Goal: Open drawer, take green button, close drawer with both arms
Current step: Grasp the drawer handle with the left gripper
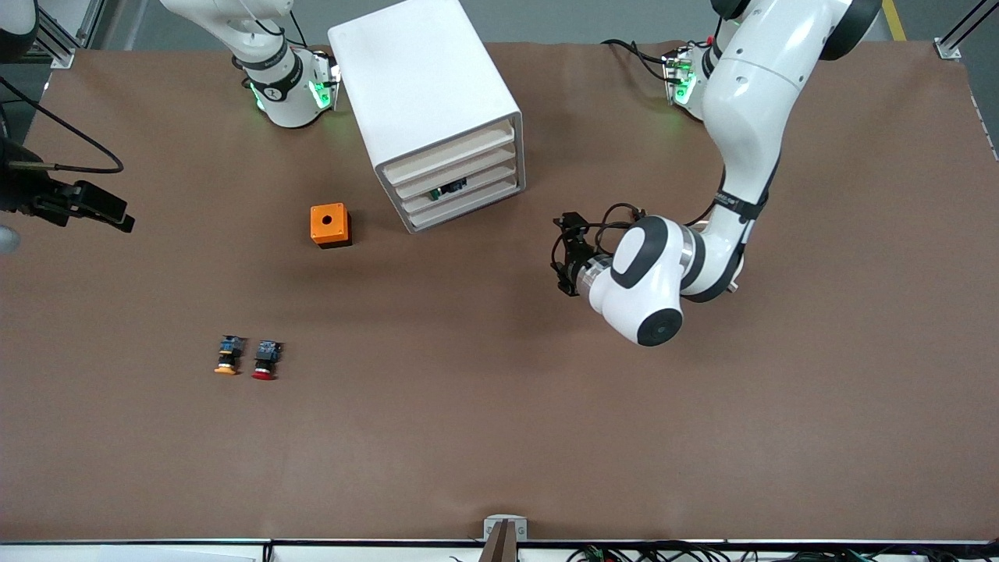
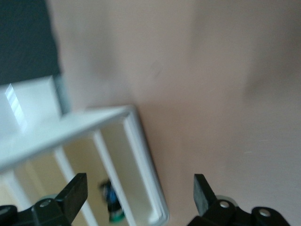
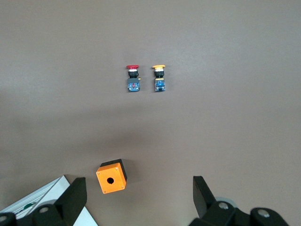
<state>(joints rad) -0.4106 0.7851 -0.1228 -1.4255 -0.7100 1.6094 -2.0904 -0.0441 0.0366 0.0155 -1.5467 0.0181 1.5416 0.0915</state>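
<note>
**Front view: drawer shut, nothing in hand**

My left end effector (image 1: 563, 257) hovers over the counter (image 1: 499, 437) beside the cabinet (image 1: 425, 105), fingers spread wide and empty. My right end effector (image 3: 136, 200) waits, equally wide and empty, high up and well to the side of the orange box (image 3: 112, 176). The green button (image 2: 114, 213) sits inside the drawer (image 1: 462, 193), one of the lower ones. Coming in crooked, I could shove the light cabinet instead of catching the drawer's front.
</note>
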